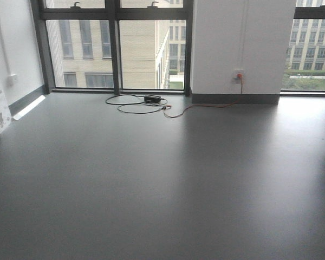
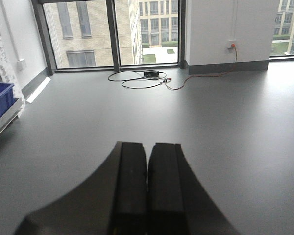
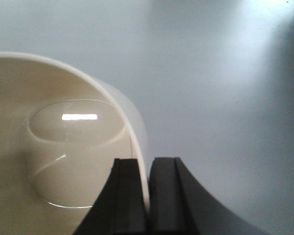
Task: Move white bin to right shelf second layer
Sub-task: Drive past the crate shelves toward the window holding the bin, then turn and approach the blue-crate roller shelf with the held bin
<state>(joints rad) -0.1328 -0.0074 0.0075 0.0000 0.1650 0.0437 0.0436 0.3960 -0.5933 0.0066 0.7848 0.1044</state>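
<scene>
Step in hand, as judged: carry. The right gripper pinches the rim of the glossy cream-white plastic bin. The left gripper is closed on nothing. The next move calls for locating the right shelf second layer, not in view.

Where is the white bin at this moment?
The right wrist view best shows the white bin: it fills the left half of that view, its rim pinched in the closed jaws of the right gripper, with grey floor behind.
</scene>
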